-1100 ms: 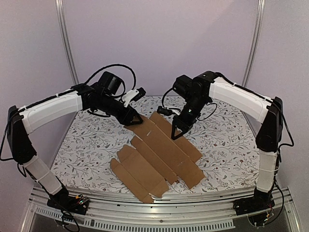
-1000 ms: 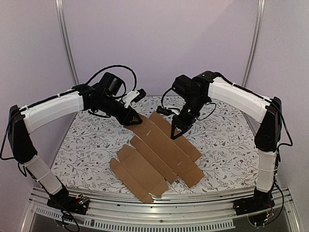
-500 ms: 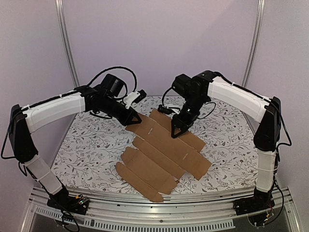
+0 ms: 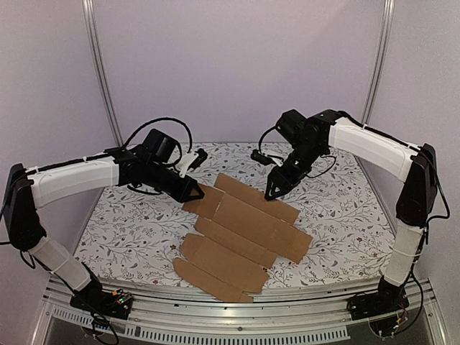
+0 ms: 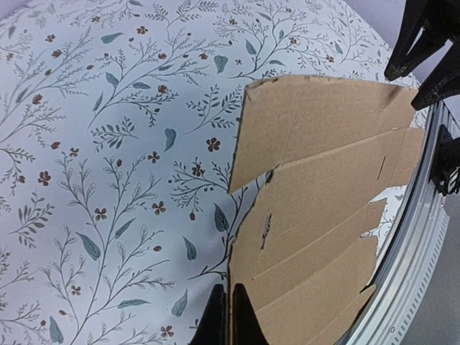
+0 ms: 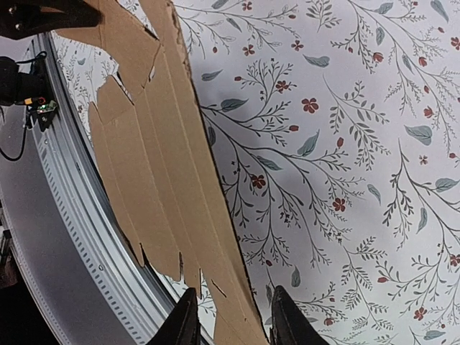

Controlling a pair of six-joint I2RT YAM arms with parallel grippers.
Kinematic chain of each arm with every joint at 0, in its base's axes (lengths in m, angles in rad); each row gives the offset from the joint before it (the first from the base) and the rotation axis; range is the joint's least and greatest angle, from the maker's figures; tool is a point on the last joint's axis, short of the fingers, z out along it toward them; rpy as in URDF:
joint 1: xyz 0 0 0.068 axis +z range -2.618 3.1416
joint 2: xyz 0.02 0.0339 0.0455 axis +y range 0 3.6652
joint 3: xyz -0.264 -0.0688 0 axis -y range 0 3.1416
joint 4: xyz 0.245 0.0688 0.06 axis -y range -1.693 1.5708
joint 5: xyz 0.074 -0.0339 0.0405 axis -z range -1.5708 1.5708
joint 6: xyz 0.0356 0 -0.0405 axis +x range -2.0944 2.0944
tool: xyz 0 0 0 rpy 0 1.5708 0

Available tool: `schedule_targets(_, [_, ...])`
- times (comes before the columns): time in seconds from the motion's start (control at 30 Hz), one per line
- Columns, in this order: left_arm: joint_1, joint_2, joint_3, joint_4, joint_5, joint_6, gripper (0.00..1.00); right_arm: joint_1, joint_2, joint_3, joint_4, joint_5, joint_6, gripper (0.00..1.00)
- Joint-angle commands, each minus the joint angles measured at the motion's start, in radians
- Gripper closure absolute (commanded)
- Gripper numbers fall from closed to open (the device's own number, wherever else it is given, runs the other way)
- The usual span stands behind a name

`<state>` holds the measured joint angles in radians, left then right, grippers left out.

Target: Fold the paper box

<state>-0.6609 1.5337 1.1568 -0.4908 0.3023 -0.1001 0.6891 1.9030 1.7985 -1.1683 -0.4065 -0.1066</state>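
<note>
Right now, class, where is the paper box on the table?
From the top camera, the paper box lies flat and unfolded mid-table, between the left gripper and right gripper, reaching the near edge.

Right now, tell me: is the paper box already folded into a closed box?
No, the paper box lies as a flat, unfolded sheet on the table.

White-shelled arms with black joints, looped black cables, and black jaws.

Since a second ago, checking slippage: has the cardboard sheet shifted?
Yes. The cardboard sheet has rotated over the tablecloth.
</note>
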Motion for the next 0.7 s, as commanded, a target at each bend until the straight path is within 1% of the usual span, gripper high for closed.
schedule_targets(0.0, [0.0,-0.052,-0.04,0.072,0.009,-0.059,1.0,-0.02,-0.063,-0.07,0.079,-0.081,-0.015,0.68])
schedule_targets(0.17, [0.0,-0.063,-0.061,0.09,0.023,-0.089,1.0,-0.019,-0.068,-0.097,0.138,-0.089,-0.02,0.67])
schedule_targets(0.33, [0.0,-0.079,-0.076,0.089,0.007,-0.091,1.0,-0.022,-0.053,-0.088,0.151,-0.09,-0.034,0.69])
schedule_targets(0.47, [-0.001,-0.089,-0.084,0.093,0.004,-0.094,1.0,-0.021,-0.043,-0.096,0.159,-0.048,-0.041,0.68])
schedule_targets(0.57, [0.0,-0.094,-0.091,0.093,0.005,-0.098,1.0,-0.024,-0.03,-0.096,0.174,0.002,-0.044,0.66])
schedule_targets(0.67, [0.0,-0.103,-0.099,0.092,0.001,-0.099,1.0,-0.027,-0.025,-0.096,0.192,0.017,-0.045,0.63])
